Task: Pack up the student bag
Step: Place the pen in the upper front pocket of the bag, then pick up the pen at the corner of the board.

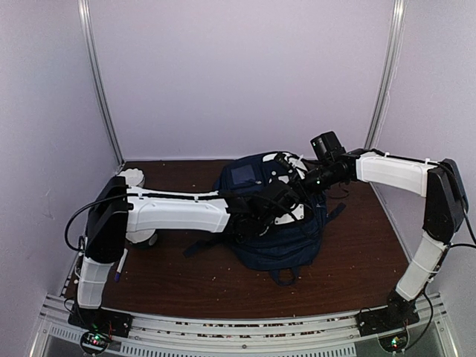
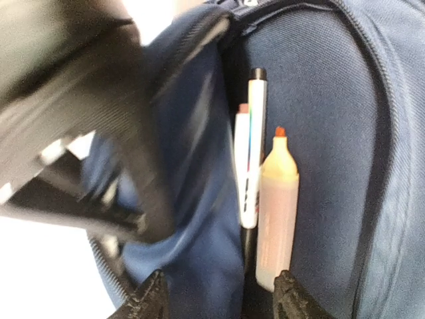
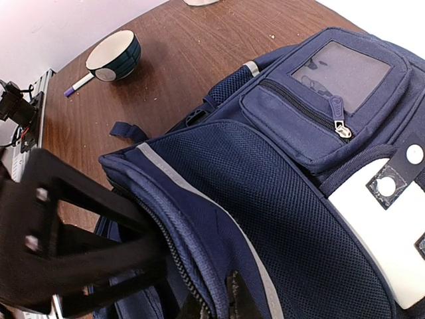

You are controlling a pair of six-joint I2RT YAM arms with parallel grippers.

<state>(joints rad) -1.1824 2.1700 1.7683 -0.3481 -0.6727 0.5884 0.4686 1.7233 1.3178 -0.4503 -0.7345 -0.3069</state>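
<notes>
The bag (image 1: 279,249) is lying in the middle of the desk (image 1: 357,253). The right pincer (image 3: 212,302) is squeezing shut on the bag's rim. The left pincer (image 2: 222,302) is standing open, holding nothing; a pen (image 2: 251,153) and a marker (image 2: 277,212) are lying lengthwise just ahead, inside.

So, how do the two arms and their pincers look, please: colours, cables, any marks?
Both the left arm and the right arm have white shells on the long links and black joints. Thin black cables run along them. The left pincer and the right pincer have dark pointed fingers. I see no markings.
</notes>
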